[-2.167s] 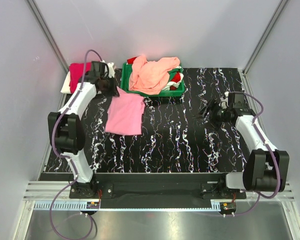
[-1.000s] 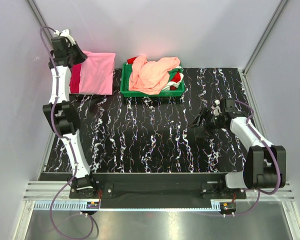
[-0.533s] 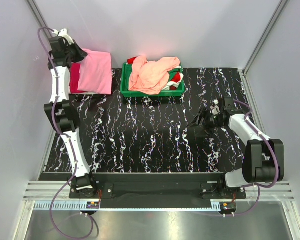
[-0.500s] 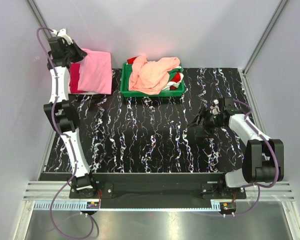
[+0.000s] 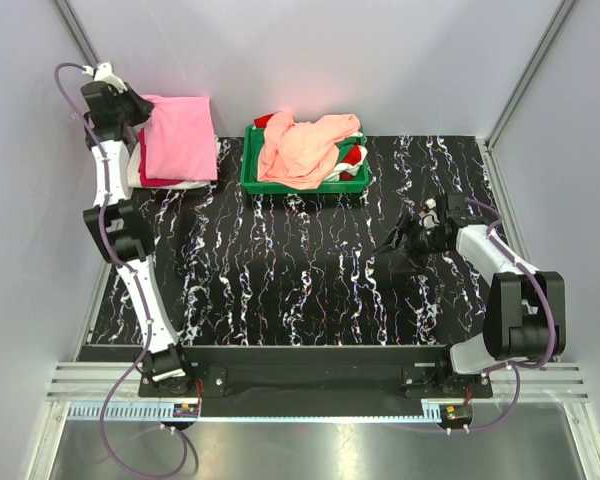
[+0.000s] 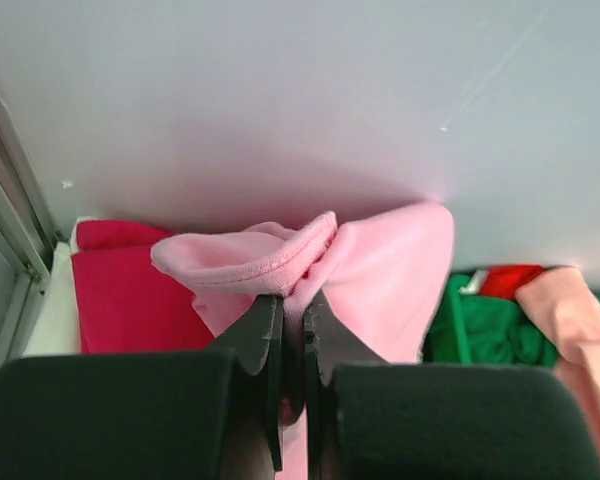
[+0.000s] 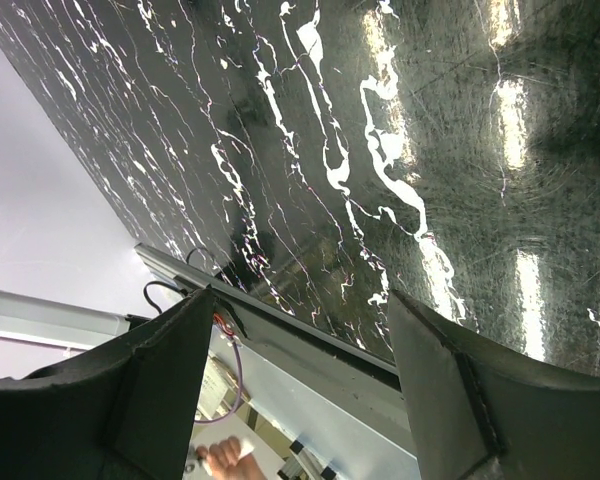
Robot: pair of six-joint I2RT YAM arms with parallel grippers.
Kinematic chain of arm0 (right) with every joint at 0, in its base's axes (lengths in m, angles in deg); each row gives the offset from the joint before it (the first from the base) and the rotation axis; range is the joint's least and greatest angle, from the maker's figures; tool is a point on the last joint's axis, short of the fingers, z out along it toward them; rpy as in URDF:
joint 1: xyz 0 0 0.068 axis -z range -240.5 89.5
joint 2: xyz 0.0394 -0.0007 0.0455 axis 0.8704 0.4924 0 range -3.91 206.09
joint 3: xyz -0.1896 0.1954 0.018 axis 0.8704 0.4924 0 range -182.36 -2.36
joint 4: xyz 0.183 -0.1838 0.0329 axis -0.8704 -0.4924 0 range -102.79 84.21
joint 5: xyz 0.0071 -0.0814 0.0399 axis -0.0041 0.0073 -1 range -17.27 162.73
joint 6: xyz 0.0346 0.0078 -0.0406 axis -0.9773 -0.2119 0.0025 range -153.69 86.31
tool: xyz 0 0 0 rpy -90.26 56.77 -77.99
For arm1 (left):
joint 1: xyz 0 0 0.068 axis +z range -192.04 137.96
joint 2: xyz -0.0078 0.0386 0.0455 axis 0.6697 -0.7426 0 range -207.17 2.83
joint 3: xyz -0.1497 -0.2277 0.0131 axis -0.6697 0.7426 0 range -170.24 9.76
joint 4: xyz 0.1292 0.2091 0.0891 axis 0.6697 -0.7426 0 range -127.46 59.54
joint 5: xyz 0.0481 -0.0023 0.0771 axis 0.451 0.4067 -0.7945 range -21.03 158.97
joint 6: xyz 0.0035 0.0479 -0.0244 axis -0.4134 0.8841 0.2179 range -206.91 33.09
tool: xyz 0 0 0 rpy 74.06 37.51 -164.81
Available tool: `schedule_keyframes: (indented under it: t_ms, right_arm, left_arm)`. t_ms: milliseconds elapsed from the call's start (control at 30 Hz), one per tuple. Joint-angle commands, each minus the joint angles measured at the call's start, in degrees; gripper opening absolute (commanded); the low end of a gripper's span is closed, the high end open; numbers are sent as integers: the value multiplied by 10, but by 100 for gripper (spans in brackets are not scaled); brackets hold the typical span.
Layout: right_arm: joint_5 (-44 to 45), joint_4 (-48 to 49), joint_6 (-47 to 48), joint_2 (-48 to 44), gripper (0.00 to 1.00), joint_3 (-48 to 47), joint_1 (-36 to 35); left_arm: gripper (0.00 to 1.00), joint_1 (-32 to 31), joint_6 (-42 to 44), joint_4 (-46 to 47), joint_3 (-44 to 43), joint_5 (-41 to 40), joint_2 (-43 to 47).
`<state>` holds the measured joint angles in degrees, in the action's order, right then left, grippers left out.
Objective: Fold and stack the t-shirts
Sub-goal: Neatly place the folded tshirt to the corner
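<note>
Our right pincer hangs spread and empty over the table. Farther back, our left pincer pinches an edge of the pink t-shirt, atop the crimson t-shirt. Light and limp, we judge; best gripped at a folded edge.

Three t-shirts are counted in the stack at the far left corner: one pink t-shirt on top, one crimson t-shirt beneath it and one white t-shirt at the bottom. One green tray is seen, with one peach t-shirt heaped in it. The red and white cloth under that may be one further garment or several. Two grippers are counted, the left gripper and the right gripper, and one table.
</note>
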<state>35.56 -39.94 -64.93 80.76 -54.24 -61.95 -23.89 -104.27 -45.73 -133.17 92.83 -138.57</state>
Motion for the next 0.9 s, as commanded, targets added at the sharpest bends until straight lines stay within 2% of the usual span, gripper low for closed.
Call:
schedule_keyframes:
  t_ms: [0, 67, 100, 167, 200, 267, 300, 333, 467, 700, 867]
  right_arm:
    - [-10, 3, 12, 4, 77, -24, -6]
    - [-8, 3, 12, 9, 77, -23, -5]
    - [-8, 3, 12, 9, 77, -22, -5]
    - [-5, 5, 12, 12, 77, -21, -5]
    - [-4, 5, 13, 13, 77, -21, -6]
    - [-2, 4, 14, 17, 77, -22, -6]
    - [-2, 4, 13, 19, 77, -21, -5]
    - [-2, 5, 13, 21, 77, -21, -5]
    - [-2, 2, 13, 16, 77, -23, -6]
    - [1, -4, 8, -21, 77, -24, -7]
    - [6, -12, 7, -61, 78, -15, -8]
  left_arm:
    - [0, -2, 10, 125, -20, -63, -38]
    - [8, -2, 5, 148, -17, -93, -55]
    - [18, -2, -2, 175, -14, -127, -72]
    - [48, -2, -12, 197, -16, -151, -91]
    - [60, -3, -16, 219, -13, -169, -104]
    - [67, -3, -23, 232, -8, -180, -110]
    - [76, -3, -24, 233, -4, -192, -106]
    - [97, -3, -25, 231, 2, -199, -100]
    - [99, -1, -16, 226, 60, -219, -34]
    - [99, 24, -55, 215, 251, -192, 151]
    - [99, 47, -106, 155, 334, -138, 192]
